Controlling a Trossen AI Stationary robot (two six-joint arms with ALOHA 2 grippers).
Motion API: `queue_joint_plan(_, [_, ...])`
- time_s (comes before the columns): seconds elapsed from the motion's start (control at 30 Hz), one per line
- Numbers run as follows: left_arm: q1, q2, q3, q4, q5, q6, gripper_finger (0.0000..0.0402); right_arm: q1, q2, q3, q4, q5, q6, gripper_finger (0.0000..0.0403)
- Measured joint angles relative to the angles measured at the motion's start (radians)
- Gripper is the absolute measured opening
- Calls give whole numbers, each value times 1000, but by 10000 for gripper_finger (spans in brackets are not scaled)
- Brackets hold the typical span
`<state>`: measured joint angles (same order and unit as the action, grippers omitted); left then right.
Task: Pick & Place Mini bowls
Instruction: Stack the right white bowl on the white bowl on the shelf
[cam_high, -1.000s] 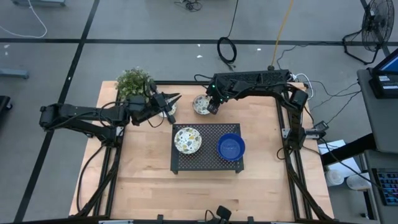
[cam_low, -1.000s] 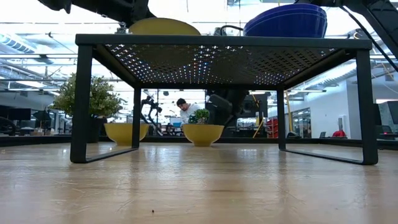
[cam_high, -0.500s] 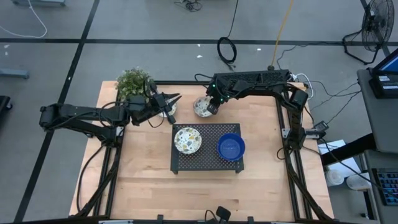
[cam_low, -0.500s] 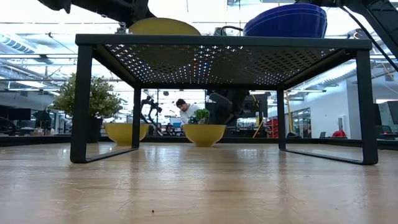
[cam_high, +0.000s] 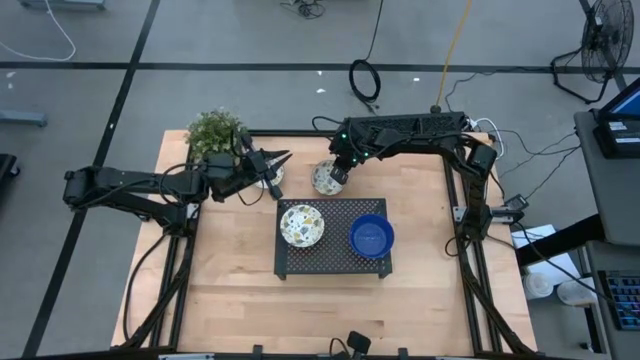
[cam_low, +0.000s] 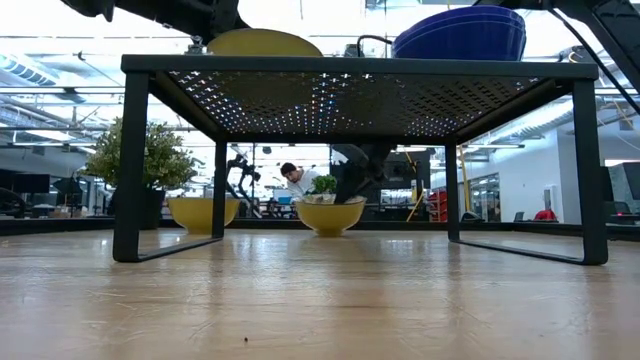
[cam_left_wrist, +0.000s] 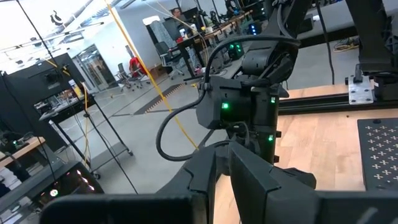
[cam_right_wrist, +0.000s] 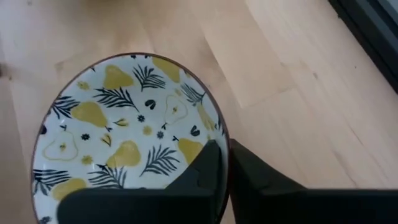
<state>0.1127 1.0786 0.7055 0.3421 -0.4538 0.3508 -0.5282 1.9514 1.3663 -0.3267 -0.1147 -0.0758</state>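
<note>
From above, the right gripper sits at the right rim of a small white bowl with a yellow-and-green leaf pattern, which rests on the pale wooden desk just behind the black perforated metal tray; a second patterned bowl and a solid bright blue bowl already sit on the tray. The left gripper hangs near the small green bushy plant, above another patterned bowl that it partly hides. Its fingers point out close together and grip nothing that shows. At desk height, the right gripper comes down onto the rim of the yellow-sided bowl, with another yellow-sided bowl beside it near the tray leg. The left wrist view looks past its own fingers toward the right arm and shows no bowl. In the right wrist view, the fingers are pressed together on the bowl's rim, one inside and one outside. To do this lift well, I would raise the bowl straight up and keep it level, since a one-sided rim pinch can let it swing or slip, and clear the tray edge before moving across to an open spot.
</note>
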Motion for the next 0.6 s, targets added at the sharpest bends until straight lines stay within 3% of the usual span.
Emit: queue_joint_plan(0.6, [0,0,0,-1,1,-1,51,2,-121,-5,-39,162,-71,1])
